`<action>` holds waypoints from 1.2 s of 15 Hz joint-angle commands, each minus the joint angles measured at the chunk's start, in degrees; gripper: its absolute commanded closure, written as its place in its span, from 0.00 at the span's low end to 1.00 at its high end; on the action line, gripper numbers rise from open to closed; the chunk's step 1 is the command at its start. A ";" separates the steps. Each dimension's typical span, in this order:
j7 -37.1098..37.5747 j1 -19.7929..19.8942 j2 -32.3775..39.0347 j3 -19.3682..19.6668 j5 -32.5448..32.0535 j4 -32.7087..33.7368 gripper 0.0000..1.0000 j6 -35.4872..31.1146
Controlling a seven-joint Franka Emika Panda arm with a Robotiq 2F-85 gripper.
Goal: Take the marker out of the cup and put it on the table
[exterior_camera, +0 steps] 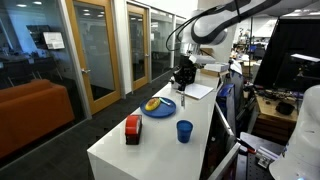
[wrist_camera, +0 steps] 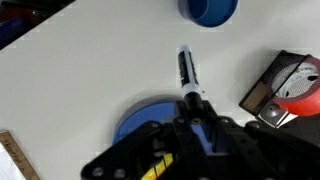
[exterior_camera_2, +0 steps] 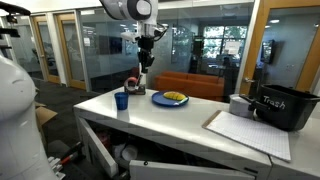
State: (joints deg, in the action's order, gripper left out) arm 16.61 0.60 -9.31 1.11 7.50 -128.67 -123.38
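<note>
The pincer [wrist_camera: 196,108] clamps one end of the marker [wrist_camera: 185,70], the cup [wrist_camera: 209,9] cropped at the edge.

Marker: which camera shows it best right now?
Wrist view. The marker is a clear dark stick reaching out from the gripper against the white table, apparently held. In both exterior views it is too small to make out below the raised gripper.
</note>
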 commanded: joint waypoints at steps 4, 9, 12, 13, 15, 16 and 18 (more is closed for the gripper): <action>-5.54 2.39 6.18 2.31 -1.66 4.37 0.95 1.56; -7.65 3.06 12.28 3.49 -2.71 6.03 0.95 1.24; -7.87 3.15 15.89 3.78 -3.22 7.11 0.95 1.28; -7.89 3.17 17.14 3.84 -3.34 7.46 0.95 1.35; -7.76 3.19 19.42 3.99 -3.53 8.10 0.95 1.45; -7.75 3.21 20.48 4.08 -3.51 8.42 0.95 1.46; -7.82 3.20 22.18 4.22 -3.59 9.02 0.95 1.46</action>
State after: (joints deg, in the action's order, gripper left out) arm 9.51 3.38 10.39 5.44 4.83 -122.16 -123.46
